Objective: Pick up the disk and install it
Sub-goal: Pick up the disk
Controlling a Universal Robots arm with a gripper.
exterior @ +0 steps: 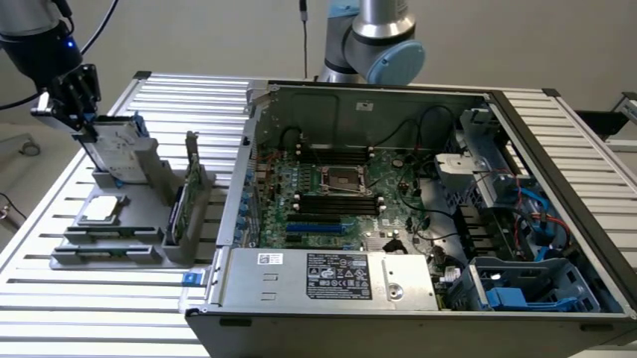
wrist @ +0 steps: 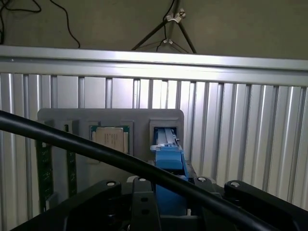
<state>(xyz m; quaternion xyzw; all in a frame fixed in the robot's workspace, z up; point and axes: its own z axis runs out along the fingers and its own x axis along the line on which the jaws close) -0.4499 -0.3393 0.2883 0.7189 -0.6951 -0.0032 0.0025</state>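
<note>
The disk (exterior: 115, 151) is a silver-grey drive with blue side rails. It stands upright and slightly tilted, its lower end in a slot of the grey holder (exterior: 110, 250) at the exterior view's left. My gripper (exterior: 83, 125) comes down from above and is shut on the disk's upper end. In the wrist view the disk's blue end (wrist: 168, 161) sits between the dark parts of my gripper (wrist: 168, 190), and its silver body reaches down into the holder's slot (wrist: 166, 134).
The holder also carries a small square chip (exterior: 103, 210) and upright green cards (exterior: 189, 198). The open computer case (exterior: 368, 91) lies at the exterior view's right, with a blue carrier (exterior: 508, 297) in its front corner bay. A black cable (wrist: 96, 151) crosses the wrist view.
</note>
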